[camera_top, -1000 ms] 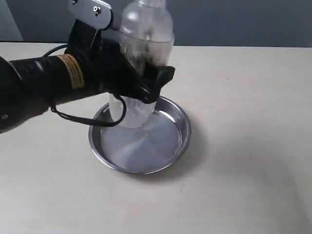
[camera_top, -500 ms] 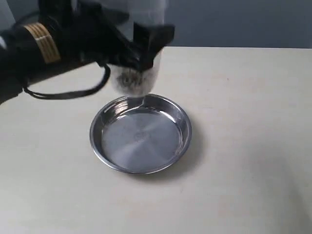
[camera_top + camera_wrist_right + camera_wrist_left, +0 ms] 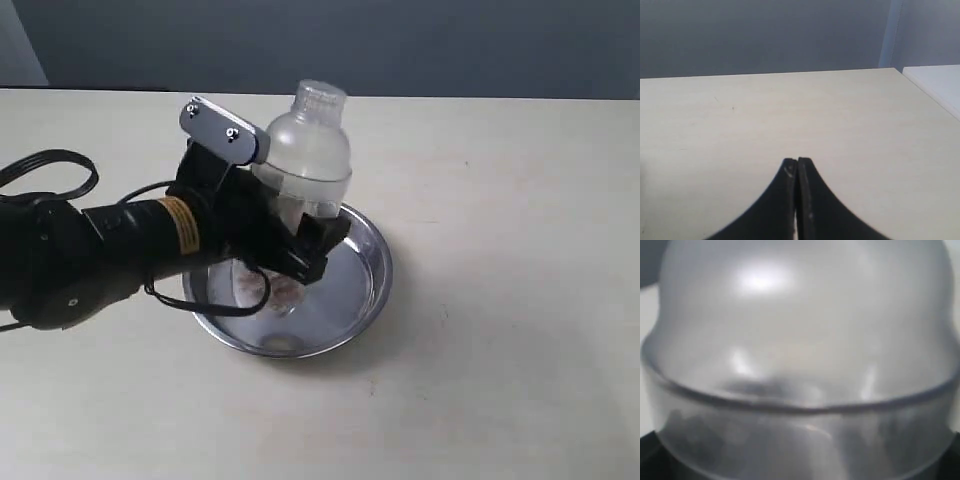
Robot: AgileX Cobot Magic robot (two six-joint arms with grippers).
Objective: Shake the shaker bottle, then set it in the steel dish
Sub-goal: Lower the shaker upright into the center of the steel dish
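Note:
The clear shaker bottle (image 3: 303, 160) stands upright over the steel dish (image 3: 365, 262), its base still in the air above the dish with brown granules at the bottom. My left gripper (image 3: 290, 235) is shut on the bottle's body, black fingers (image 3: 318, 245) wrapping its middle. The base does not touch the dish bottom. In the left wrist view the bottle (image 3: 800, 340) fills most of the picture, blurred, and the black fingertips show at the bottom corners. My right gripper (image 3: 797, 161) is shut with nothing in it, over bare table, and is outside the exterior view.
The dish sits mid-table on a pale beige tabletop (image 3: 500, 200). A black cable (image 3: 45, 165) loops off the left arm. A dark grey wall (image 3: 400, 45) runs along the far table edge. The table's right edge (image 3: 927, 92) shows in the right wrist view.
The left gripper swung up and to the left with the bottle, then came back down; the bottle is now held in the air over the dish, granules settled at its base. The dish has not moved.

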